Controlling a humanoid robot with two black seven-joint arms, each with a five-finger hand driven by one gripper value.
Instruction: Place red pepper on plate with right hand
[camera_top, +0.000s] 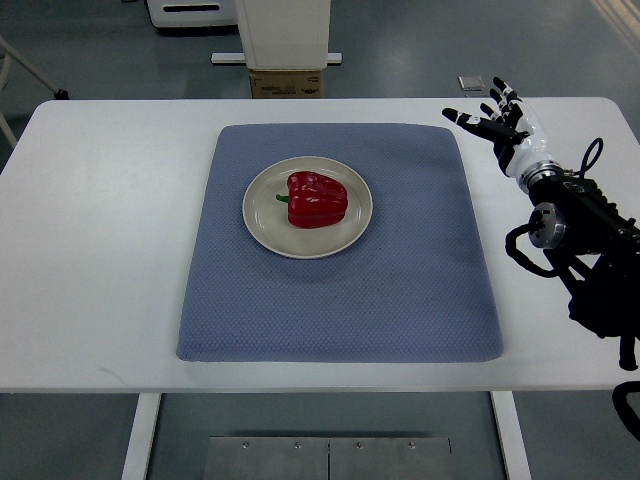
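A red pepper (318, 199) lies on its side on a round cream plate (262, 222), its green stem pointing left. The plate sits on a blue-grey mat (400, 270) in the middle of a white table. My right hand (497, 118) is over the table's far right part, just off the mat's top right corner and well to the right of the plate. Its fingers are spread and hold nothing. My left arm is out of view.
The white table (100, 250) reaches the picture's left and right. A white pillar with a cardboard box (286, 82) at its foot stands on the floor behind the table's far edge. A small grey object (473, 83) lies on the floor behind the far right edge.
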